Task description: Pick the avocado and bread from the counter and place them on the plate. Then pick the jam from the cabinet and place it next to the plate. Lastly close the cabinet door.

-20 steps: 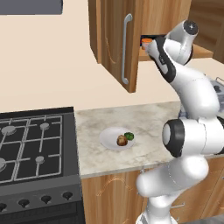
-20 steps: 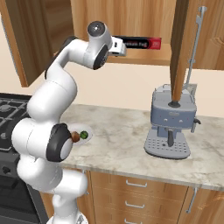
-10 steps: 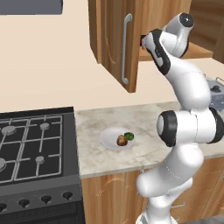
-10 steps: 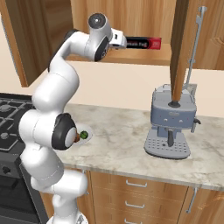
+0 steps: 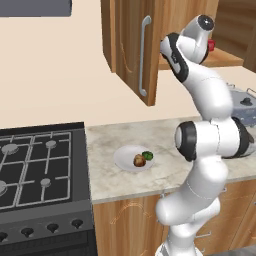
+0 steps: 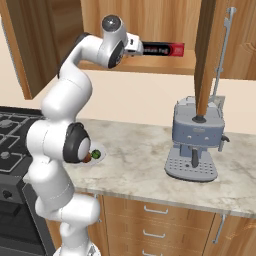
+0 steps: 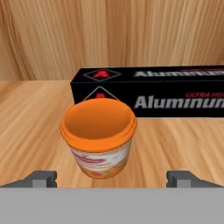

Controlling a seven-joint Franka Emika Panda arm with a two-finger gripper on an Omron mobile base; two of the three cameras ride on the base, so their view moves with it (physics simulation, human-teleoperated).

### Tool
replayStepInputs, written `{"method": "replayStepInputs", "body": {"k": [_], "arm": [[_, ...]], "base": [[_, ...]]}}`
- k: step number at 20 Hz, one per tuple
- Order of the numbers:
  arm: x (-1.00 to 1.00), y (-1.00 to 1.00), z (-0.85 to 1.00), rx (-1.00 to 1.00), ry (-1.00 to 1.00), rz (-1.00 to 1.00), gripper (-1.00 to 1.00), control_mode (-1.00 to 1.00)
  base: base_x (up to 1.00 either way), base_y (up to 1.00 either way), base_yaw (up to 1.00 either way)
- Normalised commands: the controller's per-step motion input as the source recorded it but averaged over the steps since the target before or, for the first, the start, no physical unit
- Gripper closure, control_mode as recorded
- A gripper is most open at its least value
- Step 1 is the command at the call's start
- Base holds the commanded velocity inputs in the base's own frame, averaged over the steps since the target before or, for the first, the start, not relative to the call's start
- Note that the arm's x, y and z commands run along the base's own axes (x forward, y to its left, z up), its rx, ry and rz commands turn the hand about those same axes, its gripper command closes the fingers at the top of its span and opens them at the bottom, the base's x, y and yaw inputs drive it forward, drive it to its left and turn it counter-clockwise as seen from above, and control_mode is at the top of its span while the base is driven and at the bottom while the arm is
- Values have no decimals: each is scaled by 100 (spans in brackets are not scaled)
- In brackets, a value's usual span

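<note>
The jam (image 7: pixel 98 136) stands on the cabinet (image 6: pixel 150 65) shelf just before the aluminium foil box (image 7: pixel 151 92), between the wide-open fingers (image 7: pixel 111 177), which should advance straight and close gently around its middle.

One plate (image 5: pixel 125 162) sits on the counter (image 5: pixel 165 170), holding one avocado (image 5: pixel 147 155) and one roll (image 5: pixel 139 160). One jam jar (image 7: pixel 99 136) and one foil box (image 7: pixel 148 92) share the cabinet shelf (image 7: pixel 26 127). One coffee machine (image 6: pixel 196 140), one stove (image 5: pixel 35 167).

A glossy white arm (image 5: pixel 210 95) of rounded, tube-like segments, with black bands and round dark caps at its joints.
</note>
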Motion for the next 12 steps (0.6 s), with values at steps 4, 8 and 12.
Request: {"method": "replayStepInputs", "body": {"k": [4, 8, 12], "arm": [[33, 4, -2, 0, 0, 0, -100, -100], [39, 0, 0, 0, 0, 0, -100, -100], [38, 6, 0, 0, 0, 0, 100, -100]], "base": [[0, 0, 0], [0, 0, 0], [0, 0, 0]]}}
